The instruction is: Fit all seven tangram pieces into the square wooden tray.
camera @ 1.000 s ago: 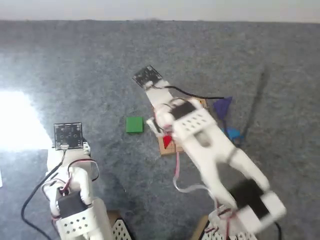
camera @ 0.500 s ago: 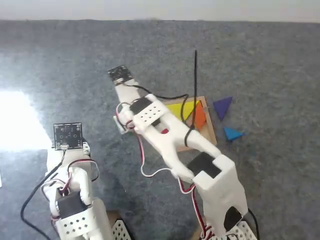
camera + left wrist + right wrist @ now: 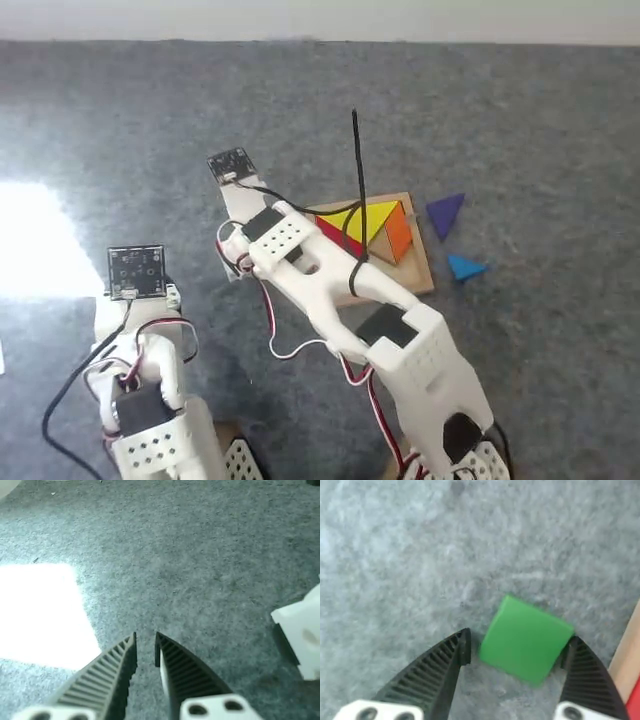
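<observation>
Nearest, the left end effector (image 3: pixel 145 650) is held all but clenched over the grey desk (image 3: pixel 200 555), grasping nothing. Farther out, the green square (image 3: pixel 525 645) is straddled by the released right end effector (image 3: pixel 518 639), just beside the wooden tray (image 3: pixel 422 272). A yellow piece (image 3: pixel 362 218), a red piece (image 3: pixel 335 235) and an orange piece (image 3: pixel 398 235) are seated in the tray. At its 3 o'clock, a purple triangle (image 3: pixel 444 212) and a blue triangle (image 3: pixel 465 267) are laid on the desk.
</observation>
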Available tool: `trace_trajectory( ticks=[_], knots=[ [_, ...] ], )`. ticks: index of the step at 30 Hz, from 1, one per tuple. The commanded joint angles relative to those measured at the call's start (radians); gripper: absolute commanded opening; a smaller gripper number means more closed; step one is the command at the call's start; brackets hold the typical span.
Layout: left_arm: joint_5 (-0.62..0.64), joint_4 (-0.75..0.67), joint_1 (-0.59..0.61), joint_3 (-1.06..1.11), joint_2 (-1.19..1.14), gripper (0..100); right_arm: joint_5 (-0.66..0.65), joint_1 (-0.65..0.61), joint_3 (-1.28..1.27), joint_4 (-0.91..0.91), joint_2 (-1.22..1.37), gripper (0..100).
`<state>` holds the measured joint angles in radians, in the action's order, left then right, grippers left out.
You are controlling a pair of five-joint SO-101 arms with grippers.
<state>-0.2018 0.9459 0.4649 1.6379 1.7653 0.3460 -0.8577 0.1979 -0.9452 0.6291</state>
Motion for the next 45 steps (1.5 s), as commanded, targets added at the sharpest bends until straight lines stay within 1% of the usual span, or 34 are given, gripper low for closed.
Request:
trace_trajectory(
  ticks=[1, 3, 7, 9, 15, 21, 26, 30, 34, 35, 38, 40, 43, 45],
  knots=[
    [0.009, -0.023, 0.003, -0.007, 0.006, 6, 0.017, 0.024, 0.097, -0.042, 0.022, 30.3],
    [0.009, -0.023, -0.003, -0.007, 0.006, 6, 0.017, 0.024, 0.124, -0.077, 0.031, 28.2],
    [0.008, -0.021, -0.021, -0.005, 0.005, 6, 0.017, 0.028, 0.129, -0.101, 0.041, 14.3],
    [0.008, -0.021, -0.020, -0.005, 0.005, 6, 0.017, 0.030, 0.129, -0.101, 0.050, 10.1],
    [0.008, -0.021, -0.021, -0.004, 0.005, 6, 0.000, 0.036, 0.137, -0.128, 0.044, 9.5],
    [0.008, -0.023, -0.021, 0.002, 0.005, 6, -0.160, 0.064, 0.252, -0.300, -0.047, 9.4],
    [0.008, -0.026, -0.023, 0.004, 0.006, 6, -0.296, 0.084, 0.339, -0.458, -0.209, 9.4],
    [0.008, -0.025, -0.023, 0.005, 0.006, 6, -0.419, 0.090, 0.379, -0.631, -0.371, 9.4],
    [0.008, -0.025, -0.023, 0.005, 0.006, 6, -0.559, 0.091, 0.376, -0.843, -0.512, 9.4],
    [0.008, -0.025, -0.023, 0.005, 0.008, 6, -0.575, 0.101, 0.353, -0.858, -0.547, 9.3],
    [0.005, -0.026, -0.023, 0.005, 0.008, 6, -0.614, 0.183, 0.206, -0.825, -0.664, 9.3],
    [0.005, -0.025, -0.023, 0.005, 0.008, 6, -0.664, 0.242, 0.060, -0.771, -0.731, 9.3],
    [0.005, -0.026, -0.023, 0.005, 0.008, 6, -0.755, 0.292, -0.207, -0.622, -0.785, 9.3],
    [0.005, -0.026, -0.023, 0.005, 0.008, 6, -0.819, 0.308, -0.393, -0.483, -0.794, 9.3]
  ],
)
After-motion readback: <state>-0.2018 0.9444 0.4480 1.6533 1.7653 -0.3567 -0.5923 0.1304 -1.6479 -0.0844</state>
